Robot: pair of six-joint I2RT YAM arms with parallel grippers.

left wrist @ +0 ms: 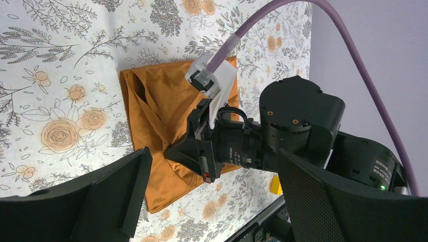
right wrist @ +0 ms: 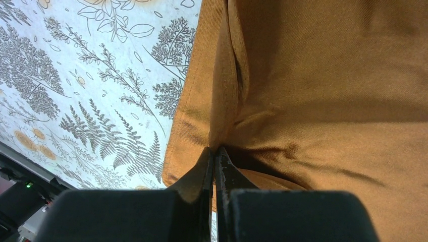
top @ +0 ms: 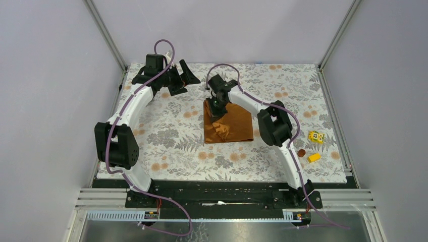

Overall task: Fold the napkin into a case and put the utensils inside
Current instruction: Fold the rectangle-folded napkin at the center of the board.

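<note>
The right gripper (top: 217,107) has its jaws pressed tight together on a pinch of the napkin (top: 229,127). In the wrist view the rust-orange cloth gathers into a ridge that runs away from the fingertips (right wrist: 202,169). The grip sits near the middle of the napkin's left side. From there the rest of the cloth spreads to the gripper's right, creased and partly folded over itself on the floral tablecloth (top: 166,128). The left gripper (top: 182,80) hangs to the left of the right one and farther back, jaws spread wide with nothing between them. Well to the right of the right gripper, past its own arm, lie a yellow block (top: 316,136) and a second yellow block (top: 314,158). The round copper-brown bowl of a spoon (top: 301,153) shows just beside the arm, its handle hidden.
</note>
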